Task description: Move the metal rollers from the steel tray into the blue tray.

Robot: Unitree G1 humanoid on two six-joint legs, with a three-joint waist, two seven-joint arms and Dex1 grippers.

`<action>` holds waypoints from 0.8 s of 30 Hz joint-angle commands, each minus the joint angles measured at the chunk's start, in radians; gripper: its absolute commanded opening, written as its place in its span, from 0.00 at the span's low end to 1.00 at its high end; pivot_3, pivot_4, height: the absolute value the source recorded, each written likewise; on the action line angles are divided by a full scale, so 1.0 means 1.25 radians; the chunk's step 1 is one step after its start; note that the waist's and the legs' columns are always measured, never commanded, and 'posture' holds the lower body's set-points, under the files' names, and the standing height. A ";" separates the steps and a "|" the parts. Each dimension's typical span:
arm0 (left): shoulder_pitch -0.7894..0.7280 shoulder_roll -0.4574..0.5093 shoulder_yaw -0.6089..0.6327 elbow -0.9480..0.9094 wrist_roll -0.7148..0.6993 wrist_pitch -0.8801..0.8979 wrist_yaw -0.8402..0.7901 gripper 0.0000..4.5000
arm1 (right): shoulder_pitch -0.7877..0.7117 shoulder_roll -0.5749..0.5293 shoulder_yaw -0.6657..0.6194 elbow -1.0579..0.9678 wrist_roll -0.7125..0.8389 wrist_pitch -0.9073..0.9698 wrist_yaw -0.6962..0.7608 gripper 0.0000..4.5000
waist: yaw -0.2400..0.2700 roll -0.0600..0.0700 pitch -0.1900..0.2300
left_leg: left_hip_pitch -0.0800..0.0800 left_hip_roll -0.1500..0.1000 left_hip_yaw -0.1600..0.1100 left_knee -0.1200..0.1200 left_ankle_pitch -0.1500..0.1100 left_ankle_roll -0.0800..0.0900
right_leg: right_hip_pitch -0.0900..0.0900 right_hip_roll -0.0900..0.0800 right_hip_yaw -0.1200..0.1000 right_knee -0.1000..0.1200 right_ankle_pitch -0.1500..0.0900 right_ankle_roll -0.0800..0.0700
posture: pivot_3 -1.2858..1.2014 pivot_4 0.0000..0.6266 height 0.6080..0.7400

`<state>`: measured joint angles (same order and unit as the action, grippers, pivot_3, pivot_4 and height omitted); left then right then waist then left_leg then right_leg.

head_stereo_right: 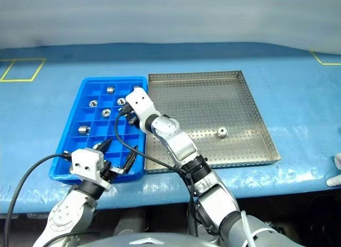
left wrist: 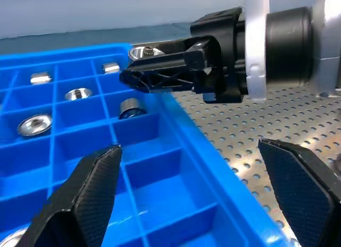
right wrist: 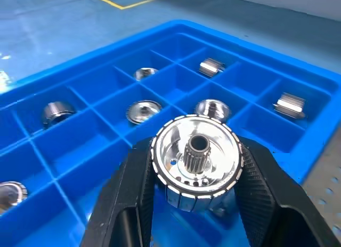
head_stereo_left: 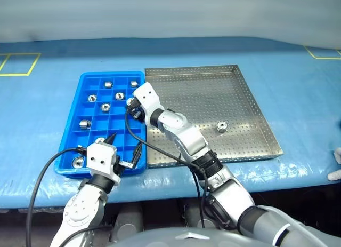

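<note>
The blue tray lies on the left of the blue-covered table, its long side just beside the steel tray on the right. Several metal rollers sit one to a compartment in the blue tray: one near the far rim, one beside it toward the steel tray, others further in, one on its side by the left wall, and one in the near left corner. The left gripper hovers over the near edge of the blue tray with its two black fingers spread wide and nothing between them. Further right, the right gripper reaches over the blue tray's right-hand column of compartments, by the border with the steel tray; its fingers are clamped on a shiny roller with a toothed hub and ribbed rim, held above the compartments. On the perforated floor of the steel tray a single roller rests toward the right side, well apart from both grippers
</note>
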<state>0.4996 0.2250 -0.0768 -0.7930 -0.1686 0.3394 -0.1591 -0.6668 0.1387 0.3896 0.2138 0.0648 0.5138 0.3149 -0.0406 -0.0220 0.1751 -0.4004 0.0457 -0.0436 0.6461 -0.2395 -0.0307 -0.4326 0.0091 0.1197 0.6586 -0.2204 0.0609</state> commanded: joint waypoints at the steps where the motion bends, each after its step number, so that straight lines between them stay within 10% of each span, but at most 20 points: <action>1: 0.018 -0.019 0.011 -0.049 0.016 -0.032 0.024 1.00 | -0.014 0.067 0.016 -0.037 0.020 -0.002 0.019 0.38 | 0.013 0.000 0.000 | 0.000 0.000 0.000 0.000 0.000 0.000 | 0.000 0.000 0.000 0.000 0.000 0.000 | 0.63 0.24 1.00; 21: 0.097 -0.066 0.014 -0.072 0.062 -0.073 0.064 1.00 | -0.056 0.093 0.029 0.210 0.016 -0.084 0.063 0.38 | 0.073 0.000 0.000 | -0.001 0.000 0.002 -0.001 0.000 0.000 | -0.002 0.000 0.000 -0.001 -0.001 -0.001 | 0.66 0.24 1.00; 24: 0.095 -0.069 0.009 -0.072 0.064 -0.072 0.061 1.00 | -0.069 0.098 0.007 0.243 0.016 -0.100 0.035 0.61 | 0.074 0.000 -0.001 | 0.001 0.000 0.001 -0.001 0.000 0.000 | 0.000 0.000 0.000 -0.001 -0.001 -0.001 | 0.66 0.24 1.00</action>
<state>0.6183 0.1413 -0.0559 -0.8366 -0.0932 0.2754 -0.0840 -0.7075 0.1415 0.4232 0.4634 0.0850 0.3877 0.3828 0.0522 -0.0214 0.1744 -0.3984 0.0460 -0.0418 0.6455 -0.2397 -0.0309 -0.4330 0.0087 0.1195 0.6576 -0.2213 0.0598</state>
